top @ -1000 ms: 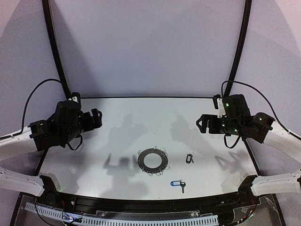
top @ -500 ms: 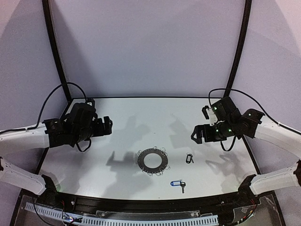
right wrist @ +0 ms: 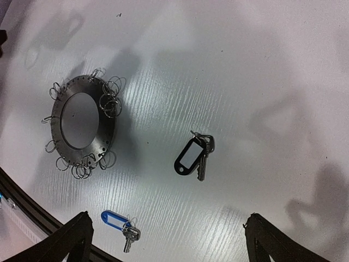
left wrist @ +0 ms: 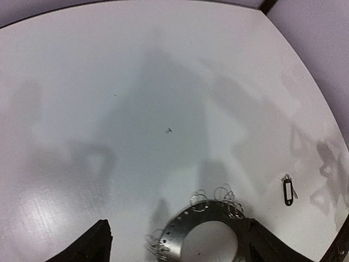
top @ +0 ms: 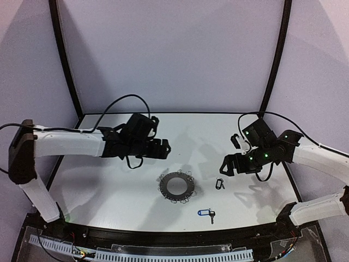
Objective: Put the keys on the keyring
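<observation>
The keyring (top: 176, 186), a flat dark-grey ring fringed with thin wire loops, lies flat on the white table (top: 109, 180). It also shows in the left wrist view (left wrist: 180, 232) and the right wrist view (right wrist: 107, 134). The black-tagged key (top: 219, 184) lies just right of the ring, seen too in the right wrist view (right wrist: 191, 155) and small in the left wrist view (left wrist: 287, 191). The blue-tagged key (top: 205, 213) lies near the front edge (right wrist: 114, 219). My left gripper (top: 163, 148) hovers open, behind and left of the ring (left wrist: 177, 245). My right gripper (top: 226, 165) hovers open just behind the black-tagged key (right wrist: 169, 234).
Black frame posts (top: 64, 60) rise at the table's back corners, with grey walls behind. A black rail with a cable strip (top: 163, 252) runs along the table's near edge. Cables loop off both arms.
My left arm has swung right, from the table's left side to behind the ring. My right gripper has moved left and down toward the black-tagged key. Ring and keys have not moved.
</observation>
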Action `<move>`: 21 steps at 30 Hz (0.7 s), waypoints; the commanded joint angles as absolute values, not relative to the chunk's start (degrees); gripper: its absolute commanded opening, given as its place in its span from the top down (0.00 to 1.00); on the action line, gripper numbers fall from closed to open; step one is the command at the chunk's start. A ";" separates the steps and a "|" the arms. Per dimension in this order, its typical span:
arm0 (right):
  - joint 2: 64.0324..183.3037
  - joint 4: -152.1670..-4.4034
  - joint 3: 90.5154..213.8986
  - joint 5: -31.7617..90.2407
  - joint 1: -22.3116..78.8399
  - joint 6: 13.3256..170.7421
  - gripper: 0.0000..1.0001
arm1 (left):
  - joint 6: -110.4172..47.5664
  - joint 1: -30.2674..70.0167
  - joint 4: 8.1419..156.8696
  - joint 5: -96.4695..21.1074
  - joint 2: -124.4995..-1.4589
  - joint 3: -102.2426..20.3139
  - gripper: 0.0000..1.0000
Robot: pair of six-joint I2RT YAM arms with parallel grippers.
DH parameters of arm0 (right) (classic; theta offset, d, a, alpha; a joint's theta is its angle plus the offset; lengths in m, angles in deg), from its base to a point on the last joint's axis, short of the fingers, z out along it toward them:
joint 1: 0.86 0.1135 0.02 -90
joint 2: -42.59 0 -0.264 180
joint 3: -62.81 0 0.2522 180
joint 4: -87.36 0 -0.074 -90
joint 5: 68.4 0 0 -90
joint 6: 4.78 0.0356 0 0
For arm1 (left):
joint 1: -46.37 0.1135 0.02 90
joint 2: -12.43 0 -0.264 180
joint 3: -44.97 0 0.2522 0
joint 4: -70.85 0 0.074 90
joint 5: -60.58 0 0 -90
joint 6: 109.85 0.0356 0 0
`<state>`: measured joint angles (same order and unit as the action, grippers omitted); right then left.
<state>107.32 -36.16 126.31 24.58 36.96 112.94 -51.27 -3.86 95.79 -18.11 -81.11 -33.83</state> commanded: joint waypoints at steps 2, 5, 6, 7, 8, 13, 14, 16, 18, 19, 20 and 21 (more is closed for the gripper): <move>107.34 -37.05 124.44 25.53 36.75 113.97 0.03 | -43.10 -7.82 102.82 -23.27 -91.39 -45.02 0.25; 106.57 -37.29 123.85 25.54 36.75 114.05 0.03 | -41.67 -7.85 103.41 -24.62 -92.46 -45.56 0.27; 106.37 -37.43 123.63 25.37 36.77 114.05 0.03 | -40.38 -7.85 103.61 -25.34 -92.79 -45.37 0.28; 106.08 -37.60 123.46 25.13 36.76 114.09 0.03 | -39.69 -7.92 103.80 -26.75 -93.00 -45.15 0.28; 106.01 -37.77 123.30 25.00 36.75 114.05 0.03 | -38.10 -7.87 103.74 -27.65 -93.69 -45.15 0.29; 106.33 -38.18 123.56 24.79 36.71 113.67 0.04 | -33.52 -7.89 106.12 -28.53 -99.36 -49.14 0.35; 106.46 -38.16 123.63 24.75 36.72 113.67 0.04 | -33.14 -7.92 106.57 -28.18 -100.11 -49.88 0.36; 106.57 -38.27 123.76 24.76 36.75 113.45 0.04 | -32.19 -7.93 107.44 -28.05 -101.98 -51.61 0.38; 106.65 -38.34 123.85 24.67 36.75 113.22 0.04 | -31.23 -7.93 107.66 -29.14 -103.92 -53.13 0.41; 106.65 -38.36 123.86 24.56 36.75 113.20 0.04 | -31.12 -7.94 107.69 -29.19 -104.33 -53.37 0.42; 106.66 -38.41 123.92 24.38 36.75 113.27 0.04 | -31.10 -7.87 107.69 -29.23 -104.89 -53.77 0.45; 106.66 -38.59 123.88 24.39 36.70 113.35 0.04 | -31.10 -7.91 107.94 -29.15 -105.16 -54.00 0.47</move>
<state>106.75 -36.95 123.79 24.80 36.96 113.53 -33.63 -7.93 105.12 -28.14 -104.58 -51.84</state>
